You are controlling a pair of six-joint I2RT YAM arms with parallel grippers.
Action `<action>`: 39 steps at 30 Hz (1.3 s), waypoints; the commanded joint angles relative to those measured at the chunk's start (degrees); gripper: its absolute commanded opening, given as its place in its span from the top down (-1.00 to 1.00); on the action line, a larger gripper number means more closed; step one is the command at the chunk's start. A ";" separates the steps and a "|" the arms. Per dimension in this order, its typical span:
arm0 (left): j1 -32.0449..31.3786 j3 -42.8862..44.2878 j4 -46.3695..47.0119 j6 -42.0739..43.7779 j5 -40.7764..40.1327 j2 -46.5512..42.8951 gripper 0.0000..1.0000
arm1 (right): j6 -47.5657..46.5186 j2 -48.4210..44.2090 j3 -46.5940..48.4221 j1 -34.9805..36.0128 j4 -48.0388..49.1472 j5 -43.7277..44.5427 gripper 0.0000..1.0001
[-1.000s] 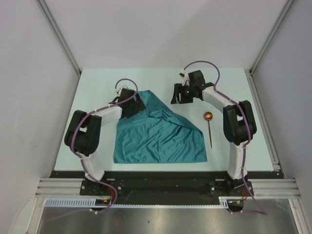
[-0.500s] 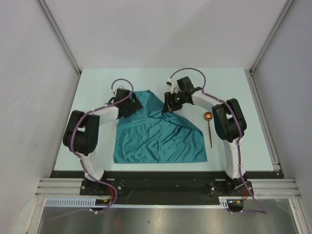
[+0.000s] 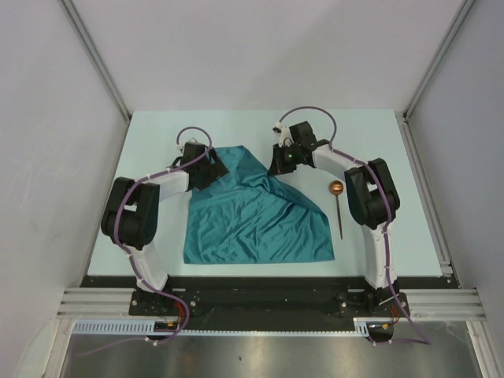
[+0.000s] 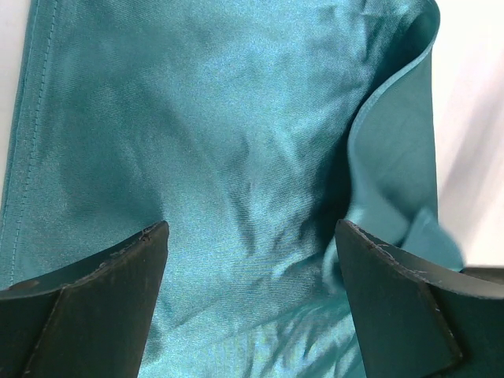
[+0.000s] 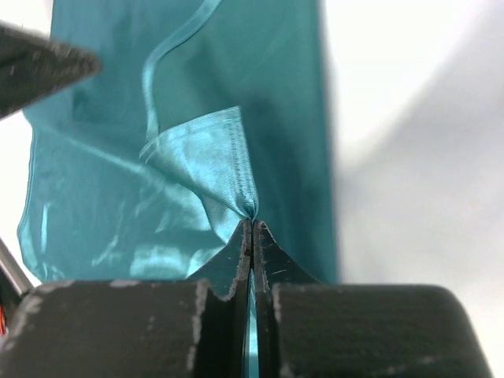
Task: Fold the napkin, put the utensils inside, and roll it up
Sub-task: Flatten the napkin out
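"While the right gripper [image 5: 253, 224] has its jaws pressed tight together, what's caught between them?"

"A puckered fold of the shiny teal square cloth napkin [image 3: 256, 216]; the cloth lies mid-counter, bunched at its far side."

"And the left gripper [image 4: 252, 236]?"

"Spread wide over the napkin's far-left corner; nothing in it."

"The small spoon with the copper-brown bowl and thin dark handle [image 3: 339, 206]?"

"On the pale counter [image 3: 157, 134] just beside the napkin, towards the right edge; bowl pointing at the far edge."
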 commanded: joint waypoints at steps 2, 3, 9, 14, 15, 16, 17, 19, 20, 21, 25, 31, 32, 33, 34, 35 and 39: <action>0.33 0.74 0.53 1.76 0.50 0.51 -0.82 | 2.65 -0.48 1.86 -5.19 5.08 3.23 1.00; 0.25 1.01 0.53 1.85 0.76 0.78 -0.82 | 2.74 -0.39 1.86 -6.50 5.26 4.11 0.99; 0.42 1.36 0.27 1.85 0.94 1.84 -0.83 | 6.78 -0.22 -0.42 -11.34 9.38 6.75 0.98; 0.42 1.53 -0.17 2.20 0.67 1.57 -0.82 | 8.98 1.19 0.01 -14.86 10.27 11.31 0.95; 0.42 1.62 -0.17 2.20 0.67 1.57 -0.82 | 9.24 1.28 0.19 -15.13 10.27 12.28 0.95; 0.42 1.62 -0.26 2.29 0.67 1.66 -0.82 | 9.25 1.54 0.28 -15.65 10.27 13.08 0.93; 0.42 1.62 -0.26 2.37 0.76 1.75 -0.82 | 9.68 1.98 0.71 -16.00 9.75 14.30 0.92; 0.42 1.62 -0.26 2.55 0.85 1.84 -0.82 | 9.60 2.42 1.24 -16.27 9.22 15.45 0.93; 0.42 1.54 -0.26 2.55 0.94 1.92 -0.82 | 9.60 2.68 1.68 -16.45 8.95 17.28 0.93; 0.42 1.54 -0.26 2.55 0.94 1.93 -0.82 | 9.51 3.12 1.94 -16.45 7.91 18.35 0.93; 0.42 1.62 -0.35 3.34 0.68 1.66 -0.83 | 9.07 3.91 3.35 -16.62 5.17 24.93 0.95; 0.42 2.68 -1.49 4.66 -0.64 1.05 -0.82 | 8.81 3.92 3.35 -17.15 3.41 29.25 0.95; 0.42 3.11 -1.75 4.83 -0.64 0.79 -0.83 | 8.72 3.92 3.27 -17.33 3.33 30.39 0.95; 0.42 3.38 -1.93 5.01 -0.64 0.61 -0.83 | 8.72 4.09 3.26 -17.50 3.15 31.09 0.96; 0.42 3.64 -2.37 5.45 -0.64 0.43 -0.83 | 9.07 4.35 3.53 -17.85 2.97 30.32 0.97; 0.42 4.34 -2.54 5.62 -0.56 0.34 -0.83 | 9.07 4.44 3.61 -18.03 3.32 29.87 0.97; 0.42 7.24 -4.74 7.29 -0.64 -0.01 -0.83 | 9.77 5.06 5.46 -19.26 1.66 28.30 0.95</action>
